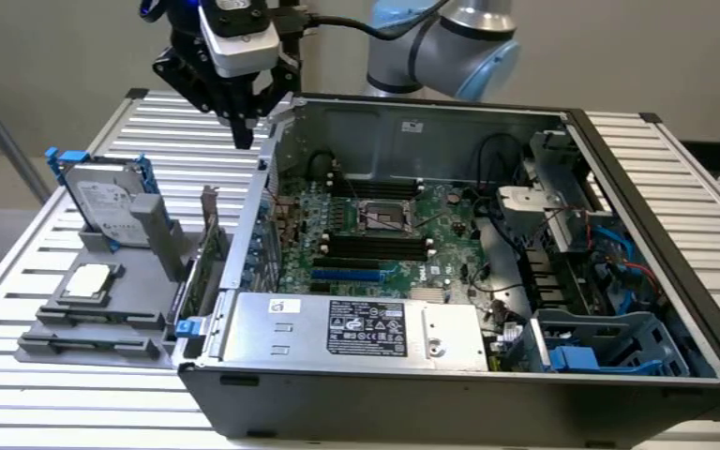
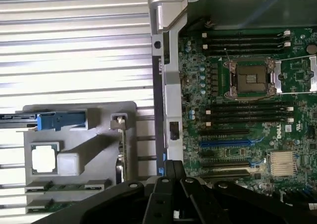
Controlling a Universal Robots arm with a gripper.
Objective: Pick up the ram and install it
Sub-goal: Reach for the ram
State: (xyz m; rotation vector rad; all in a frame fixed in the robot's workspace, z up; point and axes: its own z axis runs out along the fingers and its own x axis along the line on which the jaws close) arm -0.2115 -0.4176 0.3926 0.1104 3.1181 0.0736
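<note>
Gripper [image 1: 245, 137]: clenched, nothing in it, hanging over computer case [image 1: 411, 122] edge, well apart from ram.
Ram [image 2: 62, 187]: green stick on edge in low slot of gray holder [image 2: 94, 144], outside case.
Handling: likely light, stiff, thin, fragile; pinch flat faces mid-length, avoid contacts.
Holder contents: hard drive [image 1: 104, 202], CPU [image 2: 43, 159], expansion card [image 1: 210, 234].
Case contents: motherboard [image 2: 195, 80]; memory slots [image 2: 247, 112] look empty.

The computer case [image 1: 460, 281] lies open on the worktop [image 1: 673, 169], with the motherboard [image 1: 373, 225] inside. A parts holder [image 1: 48, 347] sits on the exterior view's left of the case. A hard drive [image 1: 104, 202] and an expansion card [image 1: 210, 239] stand in the holder, and the ram [image 2: 64, 187] stands on edge there, farther from the case than the card.
</note>
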